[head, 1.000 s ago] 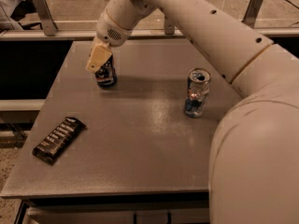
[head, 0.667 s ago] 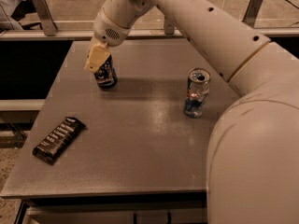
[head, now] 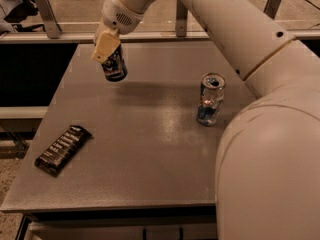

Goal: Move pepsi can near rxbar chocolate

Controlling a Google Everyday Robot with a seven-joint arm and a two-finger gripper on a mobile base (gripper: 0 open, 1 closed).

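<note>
The pepsi can (head: pixel 115 66), short and dark blue, hangs tilted a little above the far left part of the grey table (head: pixel 150 149), with its shadow on the table below it. My gripper (head: pixel 108 51) is shut on its top, and one cream finger (head: pixel 105 46) covers the can's upper left side. The rxbar chocolate (head: pixel 62 149), a flat dark wrapper with white lettering, lies near the table's front left edge, well in front of the can.
A taller silver can with a blue base (head: pixel 210 99) stands upright at the right of the table. My white arm (head: pixel 270 149) fills the right side of the view. A railing with metal posts (head: pixel 46 14) runs behind the table.
The pepsi can has risen off the table in my gripper and now hangs tilted above its former spot. The bar and the silver can have not moved.
</note>
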